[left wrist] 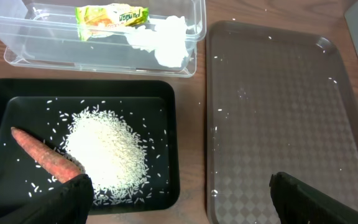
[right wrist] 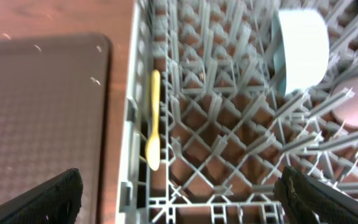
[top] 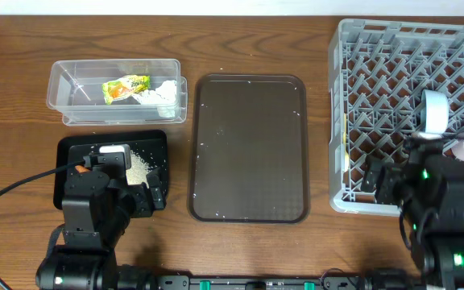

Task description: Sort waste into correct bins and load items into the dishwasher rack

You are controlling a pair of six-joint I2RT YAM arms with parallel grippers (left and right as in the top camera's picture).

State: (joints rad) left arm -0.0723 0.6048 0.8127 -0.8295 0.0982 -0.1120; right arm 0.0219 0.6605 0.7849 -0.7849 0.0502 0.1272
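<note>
The clear tub holds the yellow-green wrapper and crumpled white tissue. In front of it, the black tray contains a heap of rice and the carrot stick. My left gripper hangs open over the tray's near right corner with nothing between its fingers. The grey dishwasher rack stands at the right. It holds the yellow spoon along its left wall, a light blue cup and a pink cup. My right gripper is open above the rack's near edge.
A large dark brown serving tray lies between the bins and the rack, with a few stray rice grains on it. A black cable loops over the table at the near left.
</note>
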